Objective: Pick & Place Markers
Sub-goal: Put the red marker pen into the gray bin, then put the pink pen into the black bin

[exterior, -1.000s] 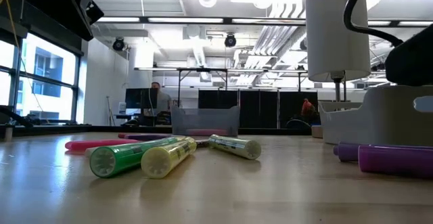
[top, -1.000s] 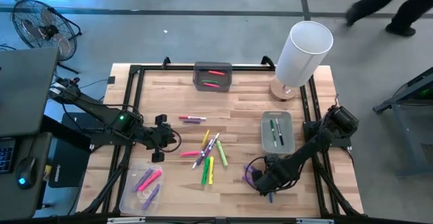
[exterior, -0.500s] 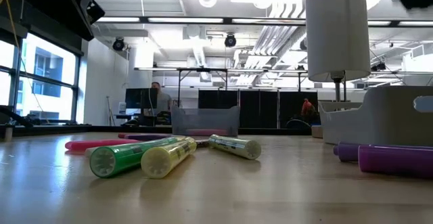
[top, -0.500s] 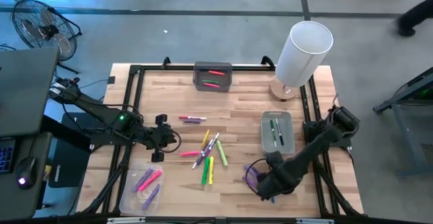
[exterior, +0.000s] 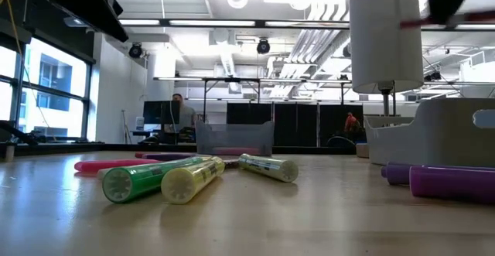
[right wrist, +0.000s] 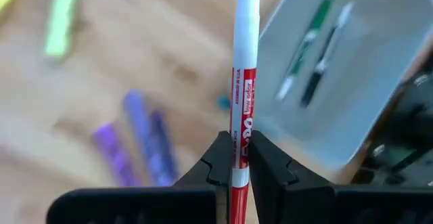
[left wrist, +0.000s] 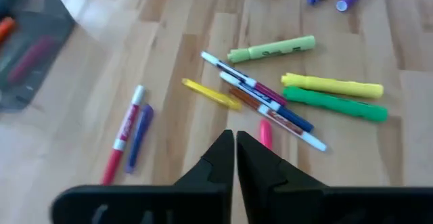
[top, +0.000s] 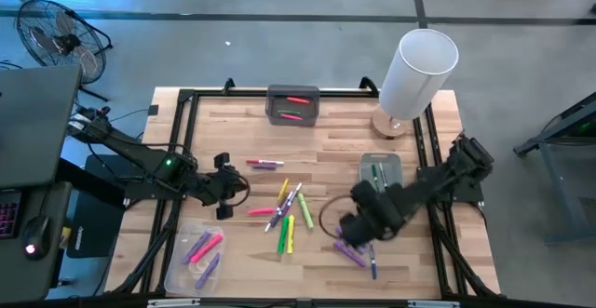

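On the table, a heap of markers lies at centre. A tray with three markers in it sits at 12 o'clock, and a lamp stands at 1 o'clock. Another tray, holding two pens, lies at 3 o'clock, and a third tray, also holding markers, at 7 o'clock. Loose markers lie at 5 o'clock. The left gripper is at 9 o'clock; the right gripper, between the heap and the 3 o'clock tray, holds a marker about level.
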Tool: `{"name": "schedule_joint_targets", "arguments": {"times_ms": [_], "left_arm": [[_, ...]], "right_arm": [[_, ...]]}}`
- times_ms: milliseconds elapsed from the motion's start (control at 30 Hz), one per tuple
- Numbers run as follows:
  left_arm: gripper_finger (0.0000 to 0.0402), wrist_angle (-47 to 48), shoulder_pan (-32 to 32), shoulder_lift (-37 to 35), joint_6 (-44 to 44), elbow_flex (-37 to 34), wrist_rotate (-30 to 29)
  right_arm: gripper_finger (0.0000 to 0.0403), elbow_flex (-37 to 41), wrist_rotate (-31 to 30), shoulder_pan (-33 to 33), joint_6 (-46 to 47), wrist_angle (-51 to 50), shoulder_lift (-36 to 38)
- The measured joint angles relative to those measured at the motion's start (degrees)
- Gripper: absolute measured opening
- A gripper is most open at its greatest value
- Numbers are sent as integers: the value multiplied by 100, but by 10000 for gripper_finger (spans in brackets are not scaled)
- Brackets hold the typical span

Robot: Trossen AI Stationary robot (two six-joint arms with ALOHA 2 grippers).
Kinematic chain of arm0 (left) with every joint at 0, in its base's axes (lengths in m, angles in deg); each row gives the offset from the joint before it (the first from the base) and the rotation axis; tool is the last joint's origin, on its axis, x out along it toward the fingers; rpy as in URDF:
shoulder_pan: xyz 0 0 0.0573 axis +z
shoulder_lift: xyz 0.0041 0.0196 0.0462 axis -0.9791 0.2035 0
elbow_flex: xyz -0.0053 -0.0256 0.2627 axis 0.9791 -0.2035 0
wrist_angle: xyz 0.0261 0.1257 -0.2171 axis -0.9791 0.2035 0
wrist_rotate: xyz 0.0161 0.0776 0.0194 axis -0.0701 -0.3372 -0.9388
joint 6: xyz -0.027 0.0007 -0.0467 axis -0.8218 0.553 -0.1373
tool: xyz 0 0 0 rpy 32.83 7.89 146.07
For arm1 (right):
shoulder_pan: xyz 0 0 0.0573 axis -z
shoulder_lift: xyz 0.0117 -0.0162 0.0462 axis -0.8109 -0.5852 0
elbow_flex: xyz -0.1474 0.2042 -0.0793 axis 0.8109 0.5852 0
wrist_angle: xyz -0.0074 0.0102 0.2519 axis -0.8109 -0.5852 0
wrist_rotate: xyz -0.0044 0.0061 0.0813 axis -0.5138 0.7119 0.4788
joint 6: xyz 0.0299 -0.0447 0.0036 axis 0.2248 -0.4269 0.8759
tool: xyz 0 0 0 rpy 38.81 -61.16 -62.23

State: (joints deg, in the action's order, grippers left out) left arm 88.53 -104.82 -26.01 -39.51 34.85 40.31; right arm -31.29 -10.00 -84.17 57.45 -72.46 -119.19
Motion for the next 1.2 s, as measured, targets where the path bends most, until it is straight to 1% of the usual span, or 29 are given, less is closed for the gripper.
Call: {"name": "schedule_joint_targets", "arguments": {"times_ms": [133,233,333,433,533,600,700,767,833,900,967,1033,1100,1200], "left_arm": [[76,-45,257,149,-471,12,264],[127,-37,512,339,-733,-3,336],[166,-407,685,537,-776,6,281],[186,-1041,799,886,-614,30,326],[190,-1162,880,1213,-207,252,581],[189,-1142,951,1405,-60,433,656],[187,-979,1007,1738,-23,738,659],[186,-583,1056,1937,69,933,676],[186,-415,1049,2167,104,1113,763],[186,5,1042,2307,108,1170,822],[186,-175,1042,2505,112,1278,1112],[186,160,1030,2582,91,1246,1383],[186,46,972,2771,-86,1265,1571],[186,319,828,3017,-489,1241,1654]], "right_arm": [[20,528,-208,499,-398,28,282],[19,1151,-375,782,-443,71,684],[19,1901,-364,1062,-541,387,1348],[19,2671,-314,1340,-738,1014,2111],[21,3320,-250,1619,-922,1658,2773],[22,3685,-183,1803,-1178,2051,3061],[25,4133,79,1967,-1625,2685,3266],[32,4340,181,2017,-1889,2980,3314],[45,4468,192,2027,-2052,3199,3330],[61,4566,202,2025,-2171,3253,3353],[77,4598,209,2027,-2365,3265,3374],[90,4592,192,2025,-2530,3245,3417],[101,4592,180,2023,-2679,3219,3475],[112,4584,120,2023,-2908,3200,3576]]}}
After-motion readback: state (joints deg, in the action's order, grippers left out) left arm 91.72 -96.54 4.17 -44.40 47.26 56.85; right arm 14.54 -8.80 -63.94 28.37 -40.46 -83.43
